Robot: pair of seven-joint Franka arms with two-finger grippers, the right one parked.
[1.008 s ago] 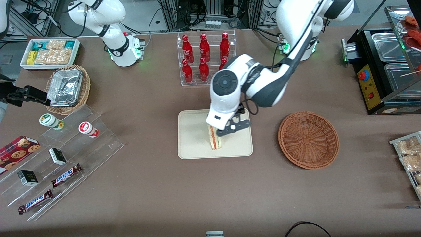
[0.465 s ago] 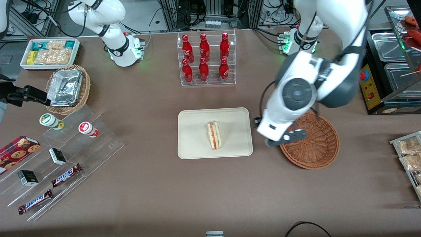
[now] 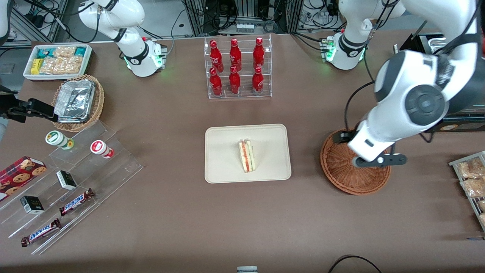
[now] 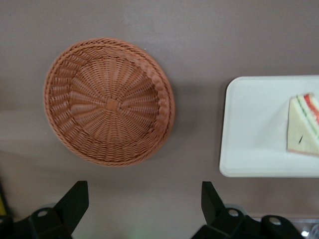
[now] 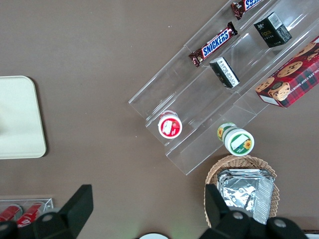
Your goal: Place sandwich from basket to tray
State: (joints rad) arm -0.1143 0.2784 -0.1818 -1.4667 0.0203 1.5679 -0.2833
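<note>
My gripper (image 3: 379,161) hangs high over the basket (image 3: 343,175), its fingers (image 4: 75,199) spread wide with nothing between them. In my wrist view the two dark fingers stand well apart, and under them I see only brown tabletop (image 4: 149,30), the basket's woven bowl and a piece of the tray (image 4: 249,129) with part of the sandwich on it.

A second ago I was down on the tray with the sandwich (image 3: 246,156) between my fingers. Half a second ago I had let go and was swinging away, my gripper over the basket's rim on the side facing the tray. Now my arm has carried on toward my own end of the tabletop and risen, so the gripper is above the side of the basket away from the tray.

The sandwich has not moved since I let go. It lies near the middle of the tray, filling layers showing as red, orange and green stripes along its edge, and no part of it reaches the raised rim. The basket holds nothing, with only the wicker weave visible.

I judge that the task is done: the sandwich is out of the basket and resting on the tray, and I no longer touch it. What remains, as I see it, is only to carry the arm clear. The small risk I see is brushing the basket's rim on the way.
</note>
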